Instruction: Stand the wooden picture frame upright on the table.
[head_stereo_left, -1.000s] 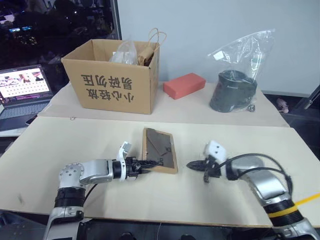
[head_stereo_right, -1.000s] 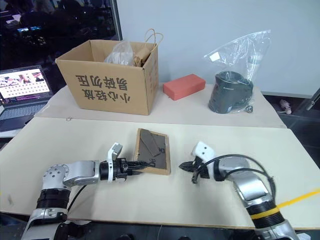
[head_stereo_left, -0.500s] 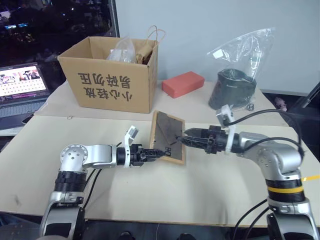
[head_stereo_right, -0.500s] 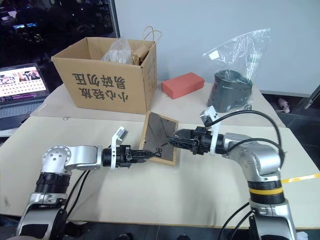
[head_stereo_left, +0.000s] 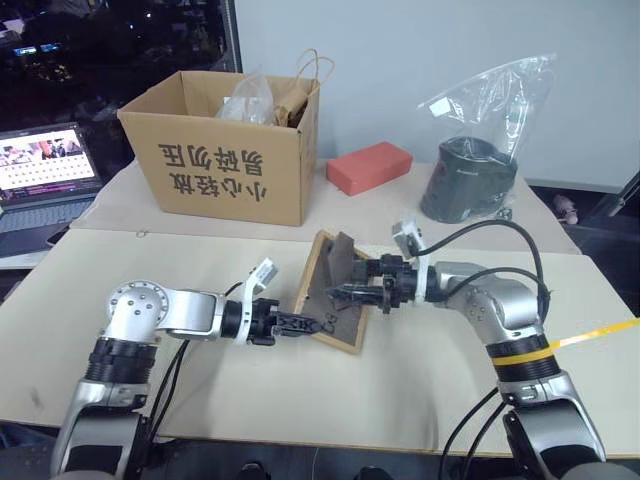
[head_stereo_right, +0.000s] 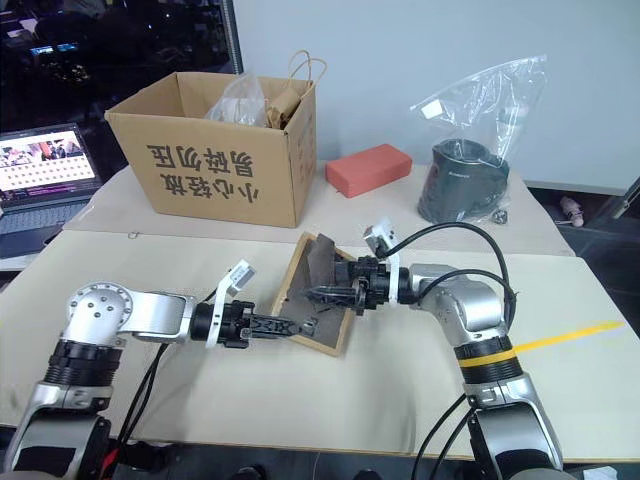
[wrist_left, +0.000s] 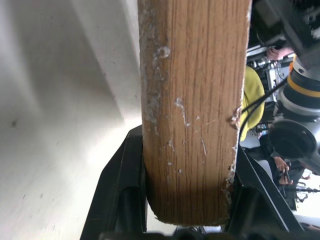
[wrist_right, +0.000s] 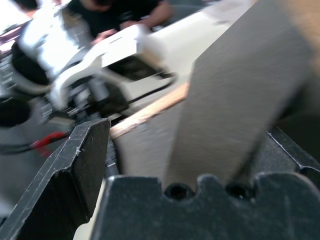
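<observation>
The wooden picture frame (head_stereo_left: 318, 280) is tilted up off the table (head_stereo_left: 420, 380), dark back and fold-out stand (head_stereo_left: 345, 255) facing up towards my eyes. My left gripper (head_stereo_left: 318, 325) is shut on the frame's lower edge; in the left wrist view the light-wood edge (wrist_left: 192, 110) sits clamped between the black fingers (wrist_left: 120, 190). My right gripper (head_stereo_left: 340, 293) reaches in level from the right against the back, open. In the right wrist view the grey stand (wrist_right: 240, 100) lies between its wide-spread fingers (wrist_right: 75, 170). The picture side is hidden.
A cardboard box (head_stereo_left: 225, 150) with bags stands at the back left. Beside it lie a red block (head_stereo_left: 368, 167) and a plastic bag holding a dark object (head_stereo_left: 470, 170). A laptop (head_stereo_left: 45, 175) sits at the far left. A seam crosses the table behind the frame.
The frame has gone from lying flat to tilted up, lifted by my left gripper. My right gripper moved left and up to the frame's back and went from shut to open around the stand.
</observation>
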